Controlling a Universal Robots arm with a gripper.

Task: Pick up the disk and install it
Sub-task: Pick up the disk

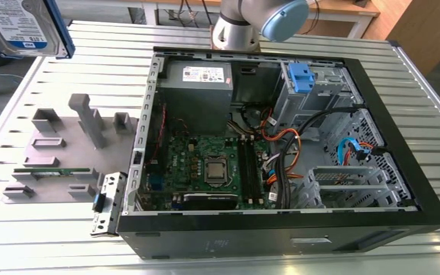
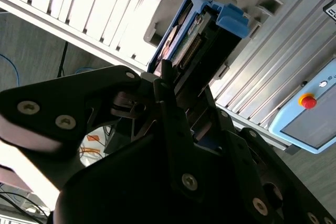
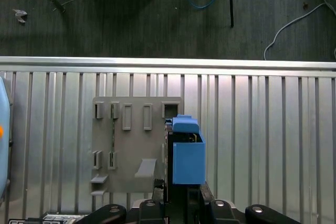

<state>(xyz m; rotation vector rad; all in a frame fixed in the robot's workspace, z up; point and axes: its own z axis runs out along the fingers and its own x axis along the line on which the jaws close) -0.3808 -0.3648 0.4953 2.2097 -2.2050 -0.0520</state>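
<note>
Disk (image 1: 20,26) hangs in air over the table (image 1: 434,114), outside the case (image 1: 281,229) — claw (image 3: 184,199) clamped tight on it. Judged rigid, dense, shock-sensitive; best held by the metal body — not the blue rails (image 3: 188,161).

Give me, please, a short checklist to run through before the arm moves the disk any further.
1. Grip: ok, gripper shut on the disk.
2. Disk off the grey holder: ok, it hangs high above the table.
3. Computer case open: ok, side panel off.
4. Drive cage free: cannot tell, a blue bracket sits on it.
5. Cables out of the path: cannot tell, several cross beside the cage.
</note>
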